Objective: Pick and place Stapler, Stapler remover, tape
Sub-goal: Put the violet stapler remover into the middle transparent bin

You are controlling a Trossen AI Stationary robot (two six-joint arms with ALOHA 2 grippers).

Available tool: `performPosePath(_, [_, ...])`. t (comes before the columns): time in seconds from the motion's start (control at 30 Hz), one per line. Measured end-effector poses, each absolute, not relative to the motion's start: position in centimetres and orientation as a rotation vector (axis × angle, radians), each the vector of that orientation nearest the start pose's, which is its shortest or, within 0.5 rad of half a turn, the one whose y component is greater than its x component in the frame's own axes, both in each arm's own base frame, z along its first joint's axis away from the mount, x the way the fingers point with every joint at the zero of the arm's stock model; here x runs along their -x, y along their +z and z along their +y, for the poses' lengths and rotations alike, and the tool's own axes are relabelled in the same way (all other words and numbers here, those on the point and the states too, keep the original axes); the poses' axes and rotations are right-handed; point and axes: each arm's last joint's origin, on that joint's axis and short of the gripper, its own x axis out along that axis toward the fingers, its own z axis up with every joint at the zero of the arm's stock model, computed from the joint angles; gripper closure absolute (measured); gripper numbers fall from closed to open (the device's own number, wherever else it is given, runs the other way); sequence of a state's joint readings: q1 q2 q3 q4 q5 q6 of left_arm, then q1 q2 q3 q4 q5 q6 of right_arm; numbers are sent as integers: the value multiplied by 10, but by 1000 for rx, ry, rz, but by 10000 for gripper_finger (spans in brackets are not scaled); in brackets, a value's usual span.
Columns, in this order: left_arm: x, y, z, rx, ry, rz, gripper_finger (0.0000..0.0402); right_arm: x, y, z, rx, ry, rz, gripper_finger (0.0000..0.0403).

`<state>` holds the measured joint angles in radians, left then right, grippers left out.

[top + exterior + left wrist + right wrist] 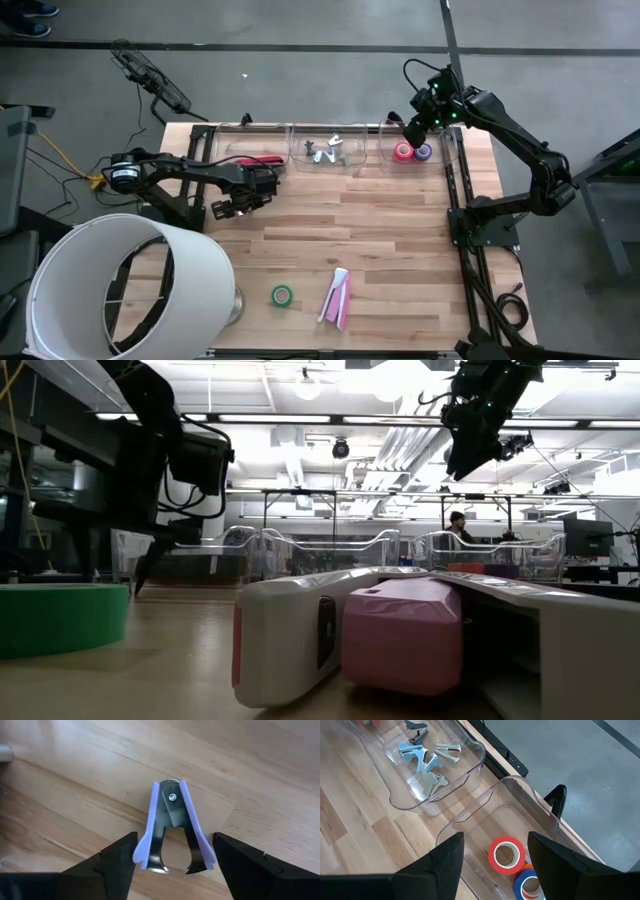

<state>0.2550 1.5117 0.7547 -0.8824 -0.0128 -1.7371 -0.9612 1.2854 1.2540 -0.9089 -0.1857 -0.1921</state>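
Note:
A purple stapler remover (172,827) lies flat on the wood. My left gripper (175,845) is open over it, one finger on each side of its claw end; in the high view this gripper (232,208) is just in front of the left tray. My right gripper (495,840) is open and empty, hovering above the right tray (440,160), where a red-orange tape roll (506,854) and a purple one (424,152) lie. A green tape roll (282,295) and a pink-and-white stapler (336,297) lie flat near the table's near edge. My left gripper's fingers come down from above on either side of the stapler remover's claw end. One fingertip (122,852) sits right beside the purple wing (140,854); I cannot tell whether it touches. The remover lies flat on the table.
Three clear trays line the far edge: the left one (225,150) holds a red stapler (258,161), the middle one (355,160) several stapler removers (427,757). A big white cylinder (120,290) covers the near left corner. Bare wood lies mid-table.

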Motion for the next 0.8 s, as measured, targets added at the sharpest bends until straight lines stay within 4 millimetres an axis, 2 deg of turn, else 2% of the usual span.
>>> performPosePath(0.67, [-210,145,54,1455,1525,1074,296,-147,331,-201,-349,-631,867,192])
performPosePath(0.8, [-210,145,54,1453,1520,1080,315,-147,331,-201,-349,-631,867,192])
